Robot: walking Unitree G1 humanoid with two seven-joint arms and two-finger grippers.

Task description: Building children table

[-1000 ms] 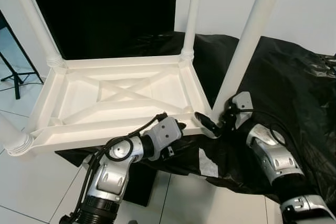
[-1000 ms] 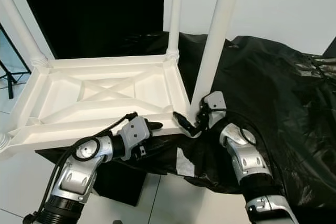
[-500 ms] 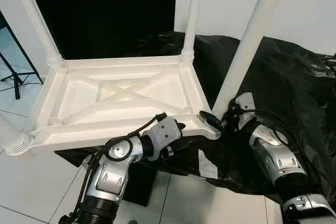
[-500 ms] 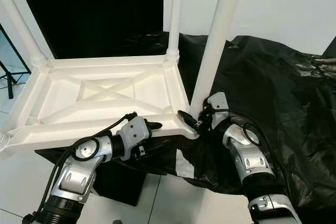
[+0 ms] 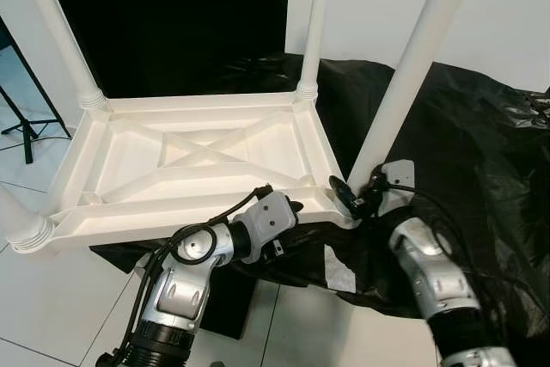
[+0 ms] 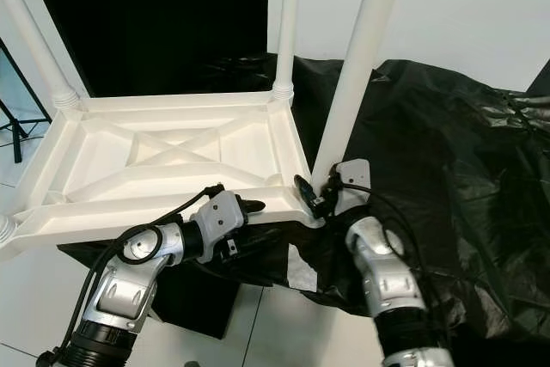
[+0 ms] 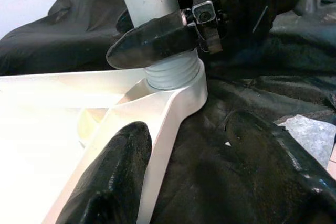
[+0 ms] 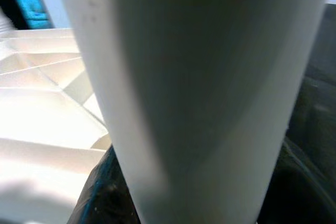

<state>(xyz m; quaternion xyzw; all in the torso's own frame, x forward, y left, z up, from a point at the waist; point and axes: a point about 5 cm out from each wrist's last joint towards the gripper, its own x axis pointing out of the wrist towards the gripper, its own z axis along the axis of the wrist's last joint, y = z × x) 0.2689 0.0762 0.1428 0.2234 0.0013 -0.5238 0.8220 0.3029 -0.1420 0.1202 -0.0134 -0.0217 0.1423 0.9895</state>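
— Where does the white children's table [image 5: 198, 161] sit?
— Upside down on black plastic sheeting [image 5: 481, 143] over white floor tiles [image 5: 51, 298], before a dark door [image 5: 172, 15].
— And the grippers?
— The right gripper [image 5: 351, 198] is clamped around the near right leg [image 5: 404, 83] at its base; the left gripper [image 7: 199, 182], fingers apart, straddles the table's near rim.

Both silver arms reach forward, the left gripper [image 5: 292, 207] with its fingers spread apart, the right gripper [image 5: 354, 198] closed around a white leg [image 5: 404, 83].
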